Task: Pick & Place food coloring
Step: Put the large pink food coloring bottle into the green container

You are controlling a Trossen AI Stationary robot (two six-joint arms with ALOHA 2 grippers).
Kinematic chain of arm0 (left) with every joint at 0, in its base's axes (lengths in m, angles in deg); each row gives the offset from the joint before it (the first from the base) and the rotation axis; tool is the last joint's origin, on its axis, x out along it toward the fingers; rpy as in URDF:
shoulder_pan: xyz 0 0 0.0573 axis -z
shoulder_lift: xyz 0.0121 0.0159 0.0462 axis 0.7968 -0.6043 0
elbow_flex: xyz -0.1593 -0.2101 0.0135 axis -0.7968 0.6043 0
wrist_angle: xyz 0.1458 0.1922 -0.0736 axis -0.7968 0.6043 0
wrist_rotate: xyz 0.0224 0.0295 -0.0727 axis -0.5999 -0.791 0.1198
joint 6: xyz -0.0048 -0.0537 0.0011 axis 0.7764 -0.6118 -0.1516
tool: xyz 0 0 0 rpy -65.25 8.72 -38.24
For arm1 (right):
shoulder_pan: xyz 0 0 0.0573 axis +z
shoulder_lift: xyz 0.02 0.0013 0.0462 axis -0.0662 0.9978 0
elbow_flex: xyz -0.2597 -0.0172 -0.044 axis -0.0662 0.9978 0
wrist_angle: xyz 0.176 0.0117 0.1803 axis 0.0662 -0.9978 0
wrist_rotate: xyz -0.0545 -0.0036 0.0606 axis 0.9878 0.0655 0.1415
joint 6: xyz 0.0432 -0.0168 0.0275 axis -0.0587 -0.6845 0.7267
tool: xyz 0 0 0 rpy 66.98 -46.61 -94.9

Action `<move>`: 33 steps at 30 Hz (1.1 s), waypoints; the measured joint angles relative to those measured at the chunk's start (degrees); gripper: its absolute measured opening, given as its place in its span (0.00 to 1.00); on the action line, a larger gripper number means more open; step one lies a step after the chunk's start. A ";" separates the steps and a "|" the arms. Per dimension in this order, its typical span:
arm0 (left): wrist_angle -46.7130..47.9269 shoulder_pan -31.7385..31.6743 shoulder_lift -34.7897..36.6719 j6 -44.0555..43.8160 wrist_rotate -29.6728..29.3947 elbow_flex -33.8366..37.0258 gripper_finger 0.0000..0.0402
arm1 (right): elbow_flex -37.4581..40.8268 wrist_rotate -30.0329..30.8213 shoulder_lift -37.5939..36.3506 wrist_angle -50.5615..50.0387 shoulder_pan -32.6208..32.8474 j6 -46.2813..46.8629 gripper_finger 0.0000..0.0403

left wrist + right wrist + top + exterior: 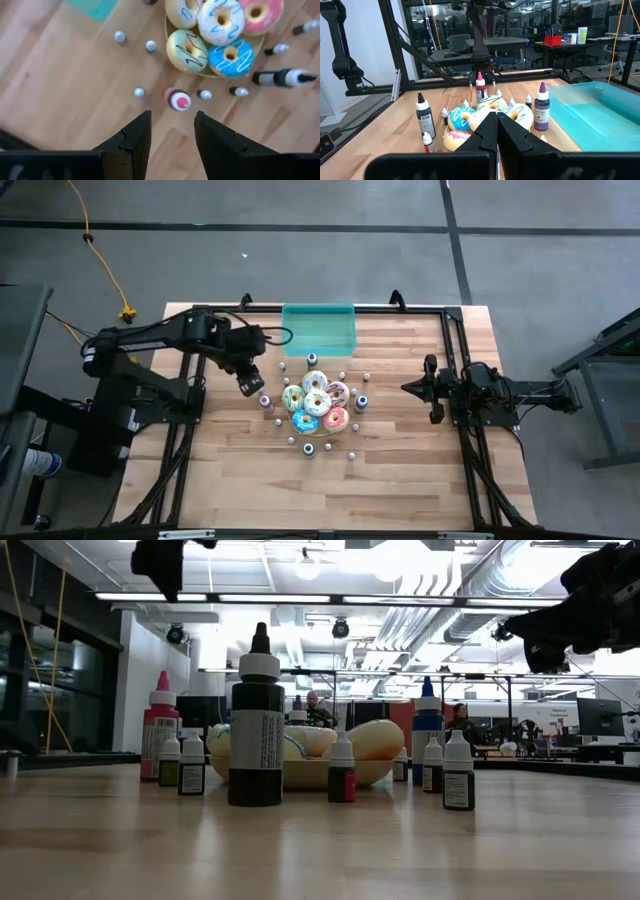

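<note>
Wooden table (400,480): left gripper (172,131), fingers apart and empty, hovers over red-capped bottle (178,99) at centre frame; right gripper (496,131) closed, empty.

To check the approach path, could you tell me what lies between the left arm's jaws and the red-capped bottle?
Only bare wood: in the left wrist view the open left gripper hangs above the red-capped bottle, nothing between.

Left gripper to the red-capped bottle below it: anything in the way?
Nothing visible. The left gripper hangs open above the red-capped bottle, with bare table between them. Small bottles flank it on either side, and the donut plate lies just beyond.
</note>
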State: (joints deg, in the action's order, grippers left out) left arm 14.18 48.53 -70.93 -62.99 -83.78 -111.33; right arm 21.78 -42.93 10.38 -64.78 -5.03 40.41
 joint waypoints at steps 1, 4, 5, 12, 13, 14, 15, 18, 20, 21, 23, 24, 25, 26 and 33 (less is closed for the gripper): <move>1.20 0.01 -0.45 -2.10 0.62 -0.58 0.36 | -0.01 0.00 -0.01 0.00 0.01 0.00 0.00; 2.22 0.17 -1.31 -7.60 1.88 -1.19 0.36 | 0.00 0.00 0.01 0.00 0.00 0.00 0.00; 2.98 0.19 -1.74 -7.89 2.18 -1.19 0.36 | 0.01 0.00 0.00 0.00 0.00 0.00 0.00; 4.47 2.59 -7.99 1.04 2.60 -1.16 0.36 | 0.00 0.00 -0.01 0.02 0.00 0.00 0.00; 4.47 3.09 -8.85 2.91 2.11 -1.16 0.36 | -0.01 0.00 -0.01 0.02 0.02 0.00 0.00; 4.47 3.50 -9.73 4.96 1.60 -1.16 0.36 | -0.01 0.00 -0.01 0.02 0.02 0.00 0.00; 4.45 3.93 -10.44 7.06 0.82 -1.14 0.36 | 0.01 0.00 -0.01 0.02 0.02 0.00 0.00; 4.56 5.64 -12.56 12.16 -1.59 -1.13 0.36 | 0.01 0.00 -0.01 0.02 0.00 0.00 0.00; 4.74 6.73 -13.46 14.66 -3.10 -1.10 0.36 | 0.00 0.00 -0.01 0.02 0.00 0.00 0.00; 4.82 7.39 -13.82 15.53 -3.46 -1.10 0.36 | -0.01 0.00 -0.01 0.02 0.02 0.00 0.00; 4.56 8.45 -14.27 16.45 -4.17 -1.10 0.37 | 0.01 0.00 -0.01 0.02 0.00 0.00 0.00; 4.12 8.81 -14.31 16.47 -4.33 -1.06 0.39 | 0.01 -0.01 -0.01 0.02 0.00 0.00 0.00; 3.52 9.14 -14.29 16.48 -4.35 -1.03 0.41 | 0.01 -0.02 -0.01 0.02 0.00 0.00 0.00; 2.64 9.59 -14.21 16.47 -4.41 -1.03 0.43 | 0.01 0.00 -0.01 0.02 0.00 0.00 0.00; 1.14 10.06 -14.18 16.63 -6.08 0.05 0.68 | 0.00 0.00 -0.01 0.02 0.01 0.00 0.00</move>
State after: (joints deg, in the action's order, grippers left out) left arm 15.32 58.59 -85.10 -46.36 -89.86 -111.28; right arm 21.79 -42.93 10.37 -64.76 -5.02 40.41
